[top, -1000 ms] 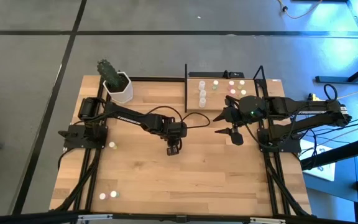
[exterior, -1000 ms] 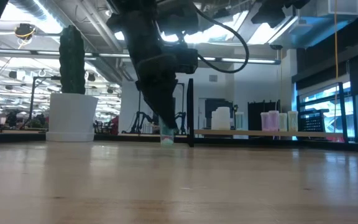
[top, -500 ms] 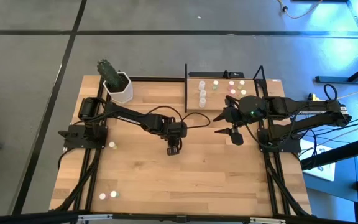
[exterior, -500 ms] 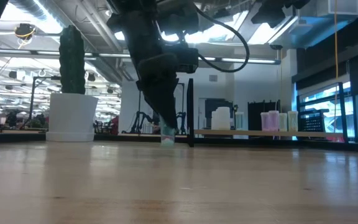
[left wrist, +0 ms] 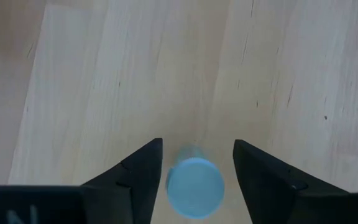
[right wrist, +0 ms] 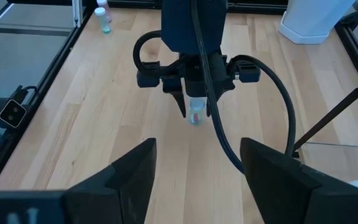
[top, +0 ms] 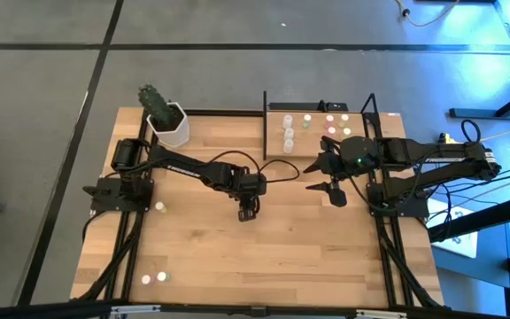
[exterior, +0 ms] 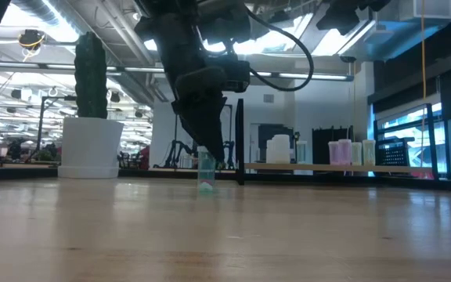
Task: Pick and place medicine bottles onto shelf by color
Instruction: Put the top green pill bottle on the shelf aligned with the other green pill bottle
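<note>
Left fingers (left wrist: 138, 180) parted around bottle (left wrist: 194, 184) on table (left wrist: 291, 62), untouching

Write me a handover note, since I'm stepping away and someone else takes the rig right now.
Left gripper: open, straddling a small bottle standing mid-table, gaps on both sides.
Right gripper: open, empty, waiting in front of the shelf.
Done: several bottles stand on the shelf.
Left: the bottle at the left gripper, one by the left arm's base, two at the near left corner.
</note>
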`<state>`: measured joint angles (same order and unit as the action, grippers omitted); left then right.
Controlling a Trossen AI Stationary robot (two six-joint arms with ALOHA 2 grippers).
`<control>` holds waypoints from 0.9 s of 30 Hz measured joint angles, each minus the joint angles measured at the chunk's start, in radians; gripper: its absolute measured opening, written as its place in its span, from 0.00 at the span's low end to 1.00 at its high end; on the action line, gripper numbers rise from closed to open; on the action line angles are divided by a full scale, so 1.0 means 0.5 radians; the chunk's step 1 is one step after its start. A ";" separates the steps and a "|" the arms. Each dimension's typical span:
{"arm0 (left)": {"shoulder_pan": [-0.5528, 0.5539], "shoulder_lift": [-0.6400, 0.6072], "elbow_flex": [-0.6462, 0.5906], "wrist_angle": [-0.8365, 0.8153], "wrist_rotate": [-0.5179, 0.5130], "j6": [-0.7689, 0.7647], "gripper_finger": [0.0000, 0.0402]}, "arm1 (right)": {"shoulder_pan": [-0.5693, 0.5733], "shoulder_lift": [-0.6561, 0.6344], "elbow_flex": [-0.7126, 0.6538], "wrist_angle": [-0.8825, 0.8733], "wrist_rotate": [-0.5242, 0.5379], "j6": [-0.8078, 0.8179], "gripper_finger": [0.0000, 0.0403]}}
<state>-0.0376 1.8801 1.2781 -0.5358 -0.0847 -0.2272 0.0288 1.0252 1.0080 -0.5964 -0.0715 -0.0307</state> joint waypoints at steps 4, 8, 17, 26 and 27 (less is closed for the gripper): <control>0.000 0.000 0.000 0.000 -0.003 -0.001 0.54 | 0.000 0.000 0.000 0.000 0.000 -0.002 0.58; 0.000 0.000 0.000 0.000 -0.003 -0.003 0.57 | 0.000 0.000 0.000 0.000 0.000 -0.002 0.58; 0.000 -0.101 0.005 -0.014 -0.005 0.000 0.57 | -0.001 -0.001 0.000 -0.001 0.000 0.001 0.58; -0.002 -0.345 0.004 -0.025 -0.062 0.003 0.57 | 0.000 -0.001 0.000 0.000 0.000 0.001 0.58; -0.002 -0.384 0.004 -0.041 -0.086 0.003 0.57 | 0.000 -0.001 0.000 0.001 0.000 0.001 0.58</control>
<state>-0.0383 1.6883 1.2800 -0.5561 -0.1279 -0.2256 0.0288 1.0248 1.0080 -0.5961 -0.0715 -0.0303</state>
